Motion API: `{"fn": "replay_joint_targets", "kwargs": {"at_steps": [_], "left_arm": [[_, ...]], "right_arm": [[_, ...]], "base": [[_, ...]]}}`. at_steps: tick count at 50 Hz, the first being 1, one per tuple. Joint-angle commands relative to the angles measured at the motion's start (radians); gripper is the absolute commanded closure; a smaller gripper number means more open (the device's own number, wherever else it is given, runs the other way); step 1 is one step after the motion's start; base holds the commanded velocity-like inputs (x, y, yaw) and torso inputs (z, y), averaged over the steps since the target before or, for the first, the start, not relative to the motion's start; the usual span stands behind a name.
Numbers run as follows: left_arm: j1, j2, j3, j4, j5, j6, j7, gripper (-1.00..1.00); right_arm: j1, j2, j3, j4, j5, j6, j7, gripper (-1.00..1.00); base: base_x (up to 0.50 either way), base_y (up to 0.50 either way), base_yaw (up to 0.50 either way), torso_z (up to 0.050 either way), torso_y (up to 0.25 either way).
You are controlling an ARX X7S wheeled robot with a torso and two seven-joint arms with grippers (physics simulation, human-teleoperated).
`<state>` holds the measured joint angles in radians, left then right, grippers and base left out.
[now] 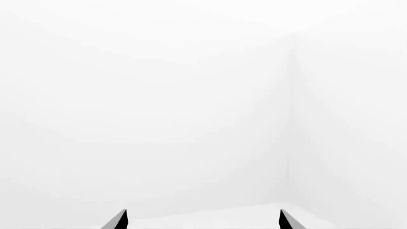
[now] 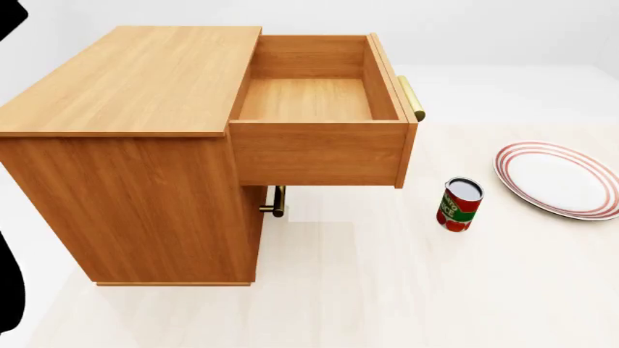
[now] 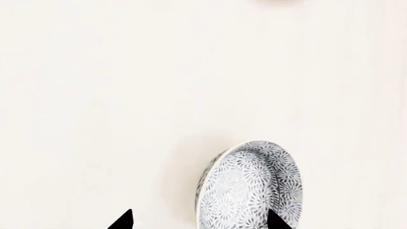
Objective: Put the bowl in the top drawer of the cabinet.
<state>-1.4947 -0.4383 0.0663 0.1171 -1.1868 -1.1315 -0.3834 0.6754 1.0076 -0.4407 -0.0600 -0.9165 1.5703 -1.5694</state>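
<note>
Count of things in view

One wood-grain cabinet (image 2: 135, 145) with two drawers: one top drawer (image 2: 320, 101) pulled open and one lower drawer, of which only the brass handle (image 2: 277, 201) shows. One red tomato can (image 2: 459, 205), one white plate with red rim rings (image 2: 561, 179), one blue-and-white speckled bowl (image 3: 251, 186).

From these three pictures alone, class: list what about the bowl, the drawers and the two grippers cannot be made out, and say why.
- Bowl: right wrist view shows its patterned inside; the frame edge cuts its lower part. Absent from the head view.
- Lower drawer: hidden under the open top drawer; only its handle shows.
- Right gripper: only fingertips show; contact with the bowl is unclear.
- Left gripper: only its tips against blank white.
</note>
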Motion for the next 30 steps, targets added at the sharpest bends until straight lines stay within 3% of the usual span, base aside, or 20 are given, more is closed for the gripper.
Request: {"fn": "replay_joint_targets", "kwargs": {"at_steps": [1,30], "left_arm": [[0.002,-0.004,0.005,-0.002,-0.003,0.002,-0.001,-1.00],[0.010,-0.005,0.025,-0.015,0.003,0.020,0.005,-1.00]], "right_arm": [[-0.077,-0.079,0.059,0.027,-0.081,-0.010,0.018,-1.00],[-0.178,-0.251,0.285,0.216,0.023,-0.260,0.441,-1.00]], "base": [[0.00,0.00,0.00,0.000,0.000],[0.00,0.00,0.00,0.000,0.000]]}}
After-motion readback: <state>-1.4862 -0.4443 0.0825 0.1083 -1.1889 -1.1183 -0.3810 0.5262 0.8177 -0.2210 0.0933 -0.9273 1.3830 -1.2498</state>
